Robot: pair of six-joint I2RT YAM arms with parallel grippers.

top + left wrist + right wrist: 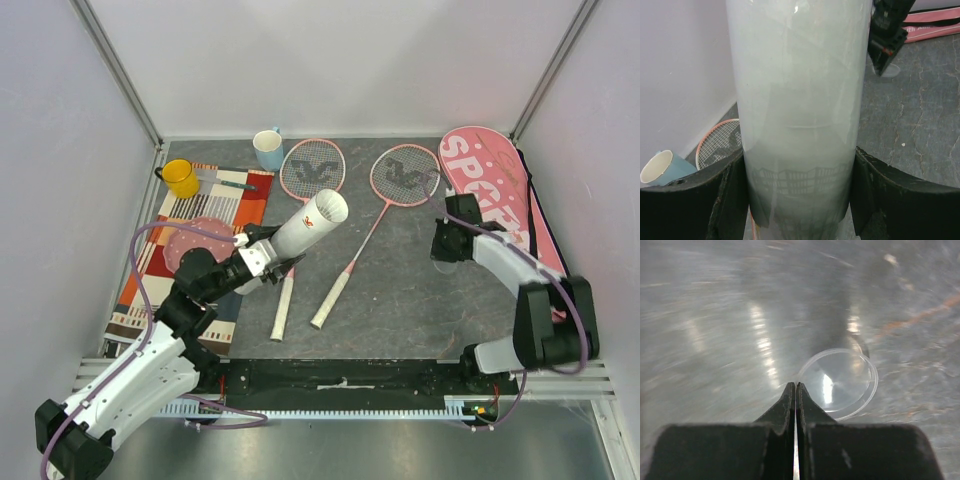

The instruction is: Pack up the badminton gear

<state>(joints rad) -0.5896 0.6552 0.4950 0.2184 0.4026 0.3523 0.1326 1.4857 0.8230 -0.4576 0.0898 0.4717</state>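
My left gripper [262, 258] is shut on the long white tube [310, 225] and holds it tilted, open end up and to the right. In the left wrist view the tube [800, 100] fills the gap between both fingers [725, 200], and dim feather-like shapes show through its wall. My right gripper [447, 250] is shut with its tips [795, 385] on the rim of a clear round lid [840, 382], just left of the pink SPORT bag [490, 180]. Two pink rackets [312, 170] [405, 175] lie on the table. No loose shuttlecock shows.
A blue mug [268, 150] and a yellow mug [181, 178] stand at the back left. A striped mat [160, 265] with a pink plate [200, 240] and cutlery lies at the left. White walls enclose three sides.
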